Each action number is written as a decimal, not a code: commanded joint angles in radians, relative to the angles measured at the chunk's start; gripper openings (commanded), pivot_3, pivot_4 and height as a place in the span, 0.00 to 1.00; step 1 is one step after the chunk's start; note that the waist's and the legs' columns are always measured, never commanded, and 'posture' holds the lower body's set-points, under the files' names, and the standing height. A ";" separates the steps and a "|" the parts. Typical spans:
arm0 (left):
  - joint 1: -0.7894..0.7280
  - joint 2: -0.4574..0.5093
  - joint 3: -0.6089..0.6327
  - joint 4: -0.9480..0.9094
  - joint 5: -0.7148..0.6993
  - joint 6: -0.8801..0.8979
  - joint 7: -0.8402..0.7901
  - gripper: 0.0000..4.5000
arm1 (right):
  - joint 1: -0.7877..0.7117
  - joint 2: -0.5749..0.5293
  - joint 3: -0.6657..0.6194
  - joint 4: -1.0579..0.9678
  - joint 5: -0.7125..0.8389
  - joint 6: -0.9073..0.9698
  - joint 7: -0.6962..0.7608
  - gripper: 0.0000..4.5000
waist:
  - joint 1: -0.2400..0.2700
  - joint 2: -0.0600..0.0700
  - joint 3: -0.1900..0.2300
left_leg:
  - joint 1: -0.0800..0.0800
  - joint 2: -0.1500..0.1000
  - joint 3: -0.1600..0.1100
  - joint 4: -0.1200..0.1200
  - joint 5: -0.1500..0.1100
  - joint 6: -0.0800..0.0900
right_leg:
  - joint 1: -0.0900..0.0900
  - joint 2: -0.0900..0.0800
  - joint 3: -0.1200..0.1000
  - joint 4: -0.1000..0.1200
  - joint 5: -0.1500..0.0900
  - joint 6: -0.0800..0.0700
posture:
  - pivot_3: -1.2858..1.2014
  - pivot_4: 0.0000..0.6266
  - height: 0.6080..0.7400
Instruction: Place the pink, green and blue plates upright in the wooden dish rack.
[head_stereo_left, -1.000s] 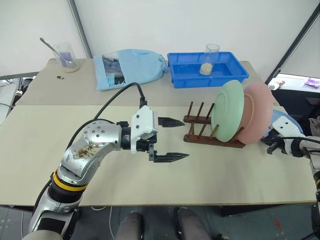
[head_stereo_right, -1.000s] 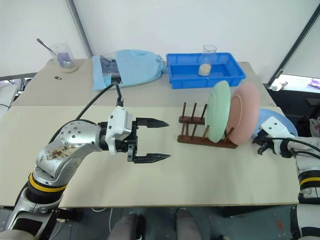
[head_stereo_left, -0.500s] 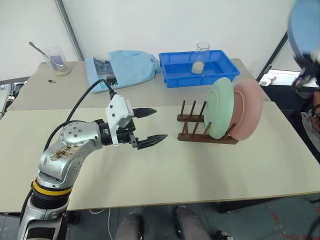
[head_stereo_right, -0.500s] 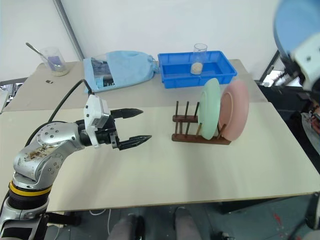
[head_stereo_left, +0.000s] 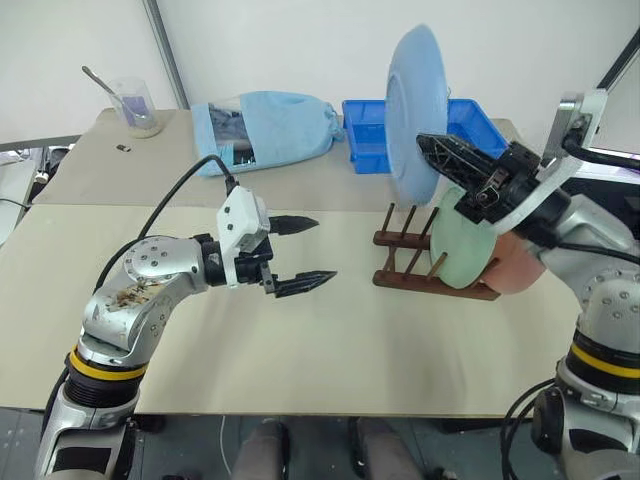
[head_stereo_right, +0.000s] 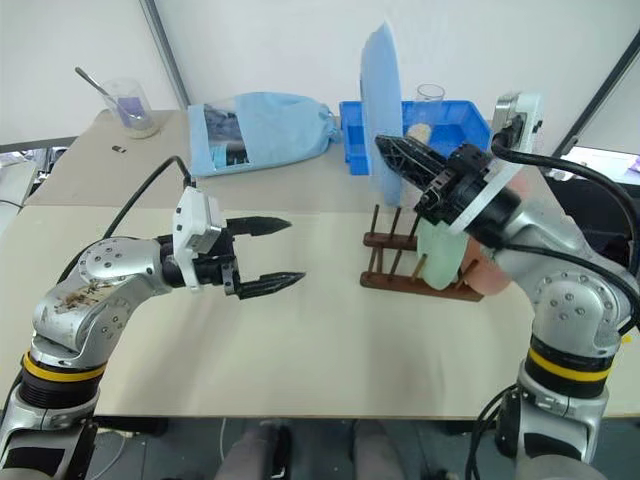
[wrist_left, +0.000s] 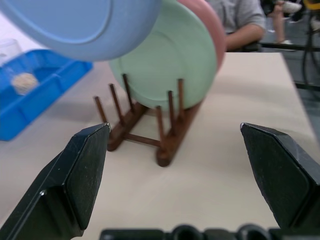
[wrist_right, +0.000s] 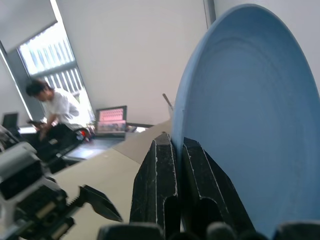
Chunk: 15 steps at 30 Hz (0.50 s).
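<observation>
Blue plate up in my right gripper, above the rack; left gripper empty.

My right gripper is clamped on the rim of the blue plate, holding it on edge in the air over the left, free pegs of the wooden dish rack. Green plate and pink plate stand upright in the rack's right end, pink rightmost. My left gripper hangs over the bench left of the rack, fingers spread wide, gripping nothing.
</observation>
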 joint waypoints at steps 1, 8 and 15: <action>-0.009 0.030 0.027 -0.013 -0.019 -0.010 -0.030 1.00 | 0.027 -0.013 -0.035 -0.045 0.064 0.005 -0.070 0.00 | 0.002 0.000 0.000 | 0.000 0.000 0.000 0.000 0.000 0.000 | 0.000 0.000 0.000 0.000 0.000 0.001 | 0.52 0.24 1.00; -0.030 0.045 0.029 0.012 -0.016 -0.014 -0.045 1.00 | 0.101 -0.007 -0.005 -0.073 0.096 -0.008 -0.133 0.00 | -0.001 0.000 0.000 | 0.004 0.001 0.001 0.001 0.001 0.000 | 0.002 0.003 0.000 0.001 -0.004 -0.002 | 0.52 0.24 1.00; -0.040 0.036 0.009 0.036 0.041 -0.074 -0.038 1.00 | 0.124 -0.012 0.009 -0.075 0.125 -0.005 -0.173 0.00 | -0.003 0.000 0.000 | 0.004 0.001 0.001 0.001 0.001 -0.001 | 0.002 0.003 0.000 0.001 -0.004 -0.002 | 0.52 0.24 1.00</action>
